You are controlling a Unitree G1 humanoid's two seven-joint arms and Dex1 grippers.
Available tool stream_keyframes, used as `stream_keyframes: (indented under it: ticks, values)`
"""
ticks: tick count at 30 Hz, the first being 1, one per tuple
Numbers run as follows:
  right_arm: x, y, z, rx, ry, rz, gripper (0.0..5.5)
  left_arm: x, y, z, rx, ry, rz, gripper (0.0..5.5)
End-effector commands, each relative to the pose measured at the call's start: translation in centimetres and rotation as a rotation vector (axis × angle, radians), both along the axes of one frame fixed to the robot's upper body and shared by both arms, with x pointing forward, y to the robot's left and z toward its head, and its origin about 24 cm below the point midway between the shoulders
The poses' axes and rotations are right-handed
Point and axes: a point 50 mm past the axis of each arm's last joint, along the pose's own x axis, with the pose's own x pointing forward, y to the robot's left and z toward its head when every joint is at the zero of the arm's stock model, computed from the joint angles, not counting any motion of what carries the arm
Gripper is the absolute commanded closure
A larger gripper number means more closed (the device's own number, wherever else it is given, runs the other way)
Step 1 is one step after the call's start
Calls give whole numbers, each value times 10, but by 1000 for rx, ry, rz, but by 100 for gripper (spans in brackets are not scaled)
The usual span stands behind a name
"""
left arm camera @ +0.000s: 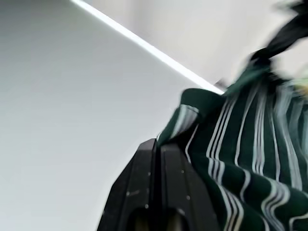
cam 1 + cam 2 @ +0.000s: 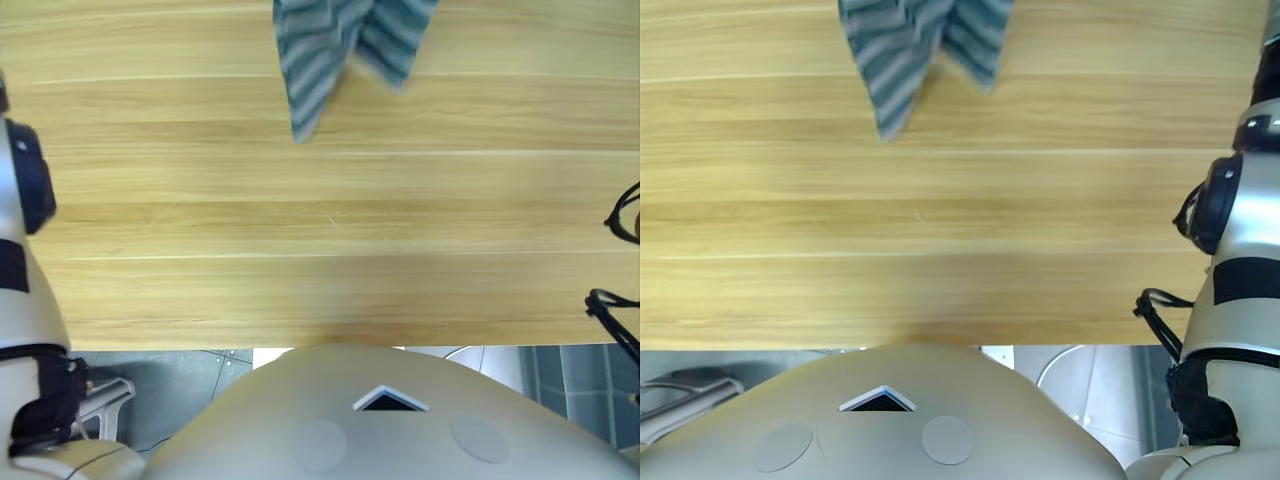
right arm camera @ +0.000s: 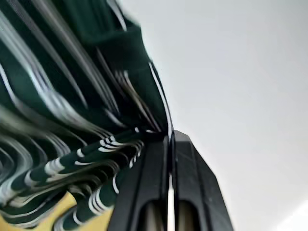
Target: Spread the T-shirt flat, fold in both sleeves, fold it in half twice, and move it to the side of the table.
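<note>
Pale wood-grain table [image 2: 300, 250]

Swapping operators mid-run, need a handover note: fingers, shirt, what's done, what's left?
Left gripper: fingers shut on the T-shirt, pinching a fabric edge.
Right gripper: fingers shut on the T-shirt too.
T-shirt: bunched and hanging in folds over the far part of the table, not flat. I can't tell whether its lowest tip touches the wood.
Done: both grippers have hold of the shirt, and no fold shows yet.
Left: spread it flat, fold in both sleeves, fold in half twice, move it to the table's side.
</note>
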Motion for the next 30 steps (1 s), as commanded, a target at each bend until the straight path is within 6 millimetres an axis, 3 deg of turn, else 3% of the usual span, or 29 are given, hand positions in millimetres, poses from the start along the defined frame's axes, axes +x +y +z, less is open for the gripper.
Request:
stream_keyframes:
  ticks: [1, 4, 6, 8, 10, 13, 17, 23, 28, 30]
  values:
    - [-44, -50, -59, -81, -184, -145, 550, -33, 69, -99, 94, -64, 149, 547]
    - [-57, -64, -117, -172, 1, -158, 550, -49, 61, -200, 204, 262, 36, 547]
    - [-66, -64, -146, -237, 126, -120, 550, -75, 53, -255, 282, 496, -87, 547]
    - [-75, -55, -176, -317, 259, -38, 550, -111, 40, -296, 332, 691, -251, 547]
    - [-95, -39, -210, -408, 426, 115, 550, -146, 29, -323, 389, 838, -402, 547]
    - [-138, -23, -244, -485, 648, 353, 550, -174, 22, -335, 434, 932, -513, 547]
    - [-175, -19, -264, -533, 858, 540, 550, -179, 18, -336, 480, 959, -533, 547]
    - [-187, -23, -282, -571, 1017, 580, 550, -179, 14, -334, 577, 954, -543, 547]
    - [-193, -29, -292, -605, 1111, 554, 550, -190, 9, -334, 659, 992, -608, 547]
    - [-198, -27, -293, -609, 1128, 578, 550, -195, 6, -329, 674, 990, -643, 507]
